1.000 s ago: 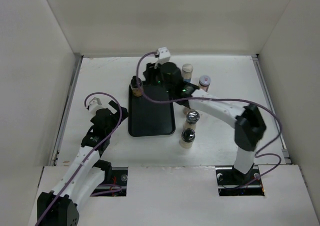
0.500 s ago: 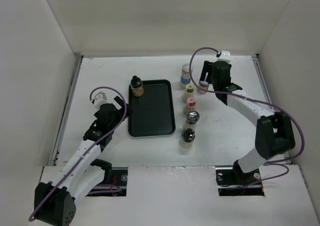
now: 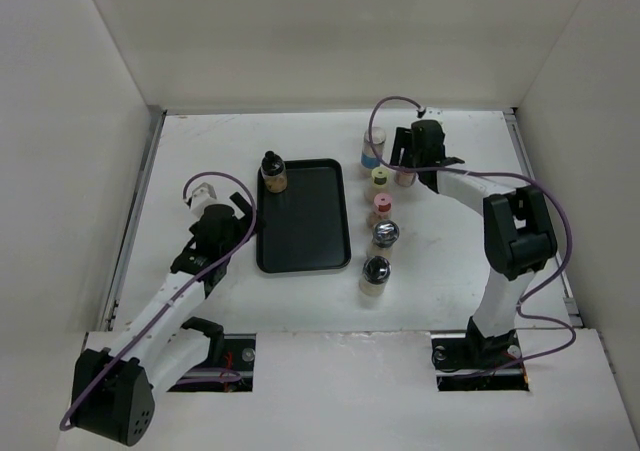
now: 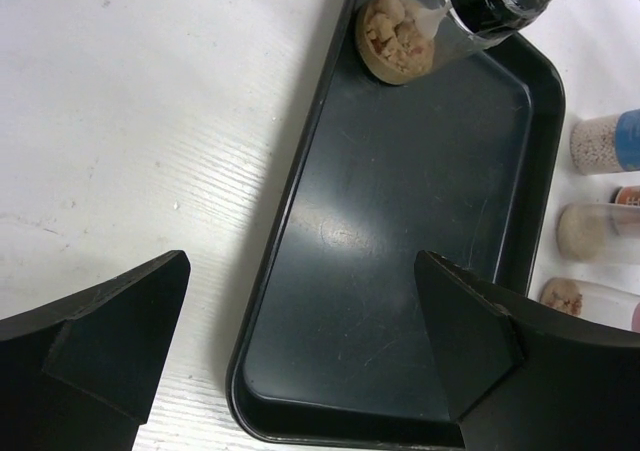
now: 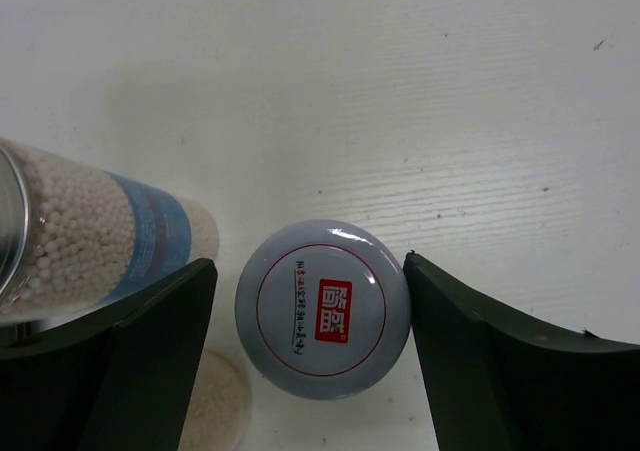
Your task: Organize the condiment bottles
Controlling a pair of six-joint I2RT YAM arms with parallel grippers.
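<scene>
Condiment bottles point(image 3: 381, 206): five stand upright in one column just right of the flat black rectangular tray point(image 3: 310, 246). From far to near I read:
- a clear bottle of white beads with a blue label point(image 3: 371, 149)
- a small yellow-capped bottle point(image 3: 380, 178)
- a small pink-capped bottle point(image 3: 381, 206)
- a shiny silver-capped bottle point(image 3: 386, 235)
- nearest the arm bases, a second silver-capped bottle with tan contents point(image 3: 375, 274)

A sixth, a clear bottle with a black cap and tan chunks inside point(image 3: 272, 173), stands inside the tray at its far left corner.

A seventh, a jar with a round grey-white lid bearing a red mark point(image 5: 323, 308), sits just right of the yellow-capped bottle and near the blue-labelled one.

Right gripper point(image 5: 310, 271): it hangs directly over the grey-lidded jar. The jaws are released, with one finger on either side of the lid. The right finger sits at the lid's edge, though I cannot tell if it touches. The left finger stands off with a visible gap.

Left gripper point(image 4: 300, 271): it hovers low over the tray's left rim. The jaws are spread wide with nothing held, and the black-capped bottle is ahead of the fingers and well apart from them.
</scene>
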